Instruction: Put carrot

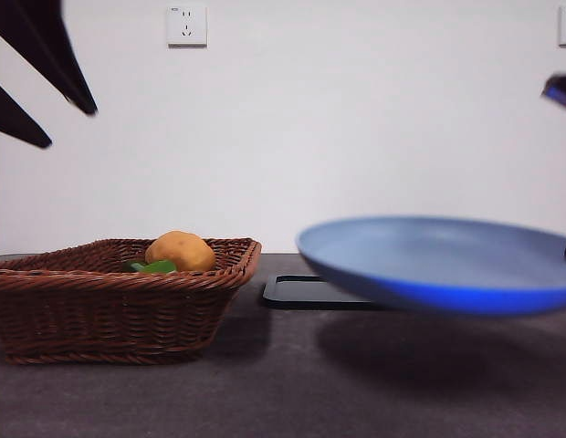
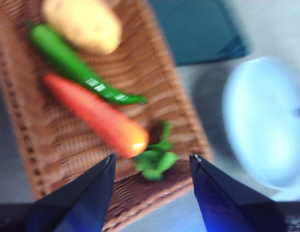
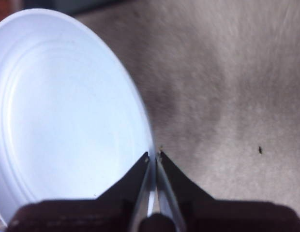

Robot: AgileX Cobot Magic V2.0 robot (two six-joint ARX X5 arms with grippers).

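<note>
An orange-red carrot (image 2: 94, 115) with a green leafy top (image 2: 157, 157) lies in the brown wicker basket (image 2: 184, 116), beside a long green vegetable (image 2: 72, 65) and a tan potato (image 2: 84, 24). My left gripper (image 2: 152, 162) hovers open above the basket, over the carrot's leafy end. In the front view it shows as dark tips (image 1: 46, 73) at the top left, and the carrot is hidden behind the basket wall (image 1: 119, 306). My right gripper (image 3: 153, 155) is shut on the rim of a blue plate (image 3: 63, 111), held above the table (image 1: 438, 260).
A dark flat mat (image 1: 306, 292) lies on the grey table behind the plate and right of the basket. The potato (image 1: 181, 250) and a bit of green (image 1: 155, 266) peek over the basket rim. A white wall with a socket (image 1: 186, 25) stands behind.
</note>
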